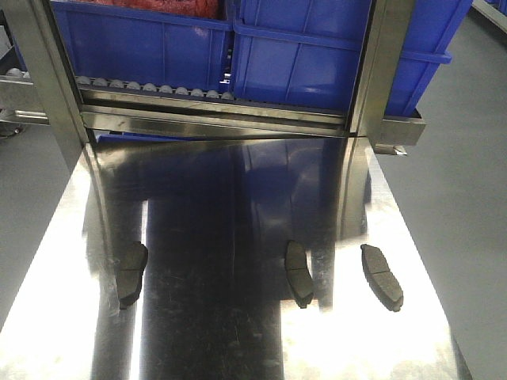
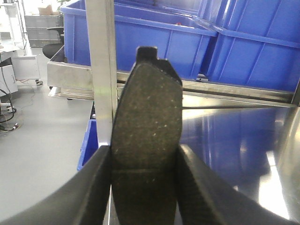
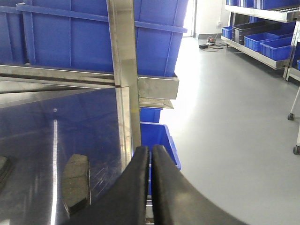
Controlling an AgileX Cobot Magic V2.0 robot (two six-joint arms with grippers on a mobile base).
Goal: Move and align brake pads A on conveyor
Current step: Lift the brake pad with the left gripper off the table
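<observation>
Three pads (image 1: 299, 273) on table (image 1: 214, 237) — bins (image 1: 301, 63) behind (racked).

Front view overlooks steel table (image 1: 222, 332); both wrist views low, facing blue bins (image 2: 243, 51).

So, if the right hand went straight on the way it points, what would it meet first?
Probably the shiny steel upright post with its bracket; the shut right hand lines up just right of it. The blue plastic bin beyond the hand looks lower, though depth is unclear.
</observation>
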